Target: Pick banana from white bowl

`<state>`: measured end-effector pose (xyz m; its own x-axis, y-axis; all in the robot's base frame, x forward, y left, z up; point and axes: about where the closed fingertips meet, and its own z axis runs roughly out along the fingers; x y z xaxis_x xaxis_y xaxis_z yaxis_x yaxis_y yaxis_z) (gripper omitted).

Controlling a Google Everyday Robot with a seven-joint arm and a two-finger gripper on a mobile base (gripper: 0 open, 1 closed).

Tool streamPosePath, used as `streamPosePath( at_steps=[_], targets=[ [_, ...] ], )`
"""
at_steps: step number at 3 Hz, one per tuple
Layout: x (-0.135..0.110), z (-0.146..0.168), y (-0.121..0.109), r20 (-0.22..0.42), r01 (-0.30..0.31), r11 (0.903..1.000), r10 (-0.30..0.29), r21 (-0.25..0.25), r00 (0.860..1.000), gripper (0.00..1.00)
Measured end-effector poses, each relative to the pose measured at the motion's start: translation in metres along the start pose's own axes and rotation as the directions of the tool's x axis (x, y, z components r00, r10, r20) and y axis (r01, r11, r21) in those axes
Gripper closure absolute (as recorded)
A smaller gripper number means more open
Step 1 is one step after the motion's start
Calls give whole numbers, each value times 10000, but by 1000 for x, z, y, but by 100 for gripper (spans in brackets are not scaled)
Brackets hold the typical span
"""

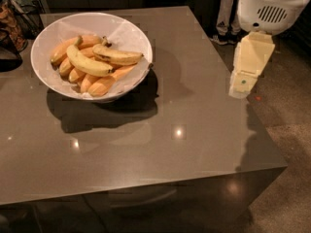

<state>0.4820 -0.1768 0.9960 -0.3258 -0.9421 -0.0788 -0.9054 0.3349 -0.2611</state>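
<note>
Our pincer [241,85] hangs at the counter's [194,120] right edge, holding nothing; we cannot tell how open it is. The banana [119,57] lies atop the pile in the bowl [127,30], well to the left, its length running roughly toward the pincer.

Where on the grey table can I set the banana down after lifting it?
The front half of the grey square table, from the shadow of the wide white bowl to the near edge, is bare, as is the strip between bowl and right edge, where the cream gripper hangs. Crowded: inside the bowl, where the blotched yellow banana lies atop other bananas.
</note>
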Motion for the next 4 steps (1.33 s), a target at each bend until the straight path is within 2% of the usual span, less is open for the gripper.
streamPosePath(
  at_steps=[1,2,3,4],
  targets=[
    [-6,2,1,-358,538,9983,-530,231,9980,0],
    [-11,0,-5,-83,442,9979,-439,466,9990,0],
    [-44,-5,-9,715,425,9988,-442,242,9965,0],
    [-82,-16,-13,1115,713,9973,-729,187,9911,0]
  ],
)
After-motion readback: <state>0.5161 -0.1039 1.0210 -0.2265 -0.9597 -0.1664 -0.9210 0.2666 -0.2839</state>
